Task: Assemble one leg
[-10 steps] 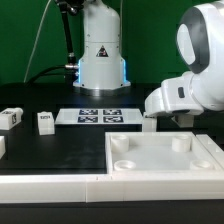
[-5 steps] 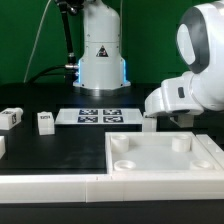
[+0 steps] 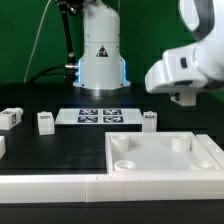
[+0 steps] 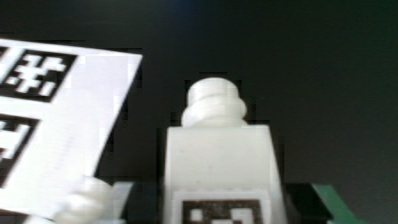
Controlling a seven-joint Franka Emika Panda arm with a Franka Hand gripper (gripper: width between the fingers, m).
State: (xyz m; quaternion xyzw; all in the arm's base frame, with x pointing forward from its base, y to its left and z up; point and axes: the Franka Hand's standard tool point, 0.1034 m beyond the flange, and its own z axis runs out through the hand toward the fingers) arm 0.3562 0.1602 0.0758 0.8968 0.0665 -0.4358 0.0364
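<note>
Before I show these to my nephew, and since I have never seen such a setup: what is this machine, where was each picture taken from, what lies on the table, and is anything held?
It is a robot arm with a two-finger gripper at its end, built to put furniture together. One picture comes from a camera off the arm, looking across the table; the other from a camera on the wrist. On the table lie a big white tray with round sockets, a flat marker board printed with black tags, a small white leg beside that board, below the gripper, and three more legs apart from it. The wrist picture shows another leg close up. That leg is held; the gripper is closed on it.
</note>
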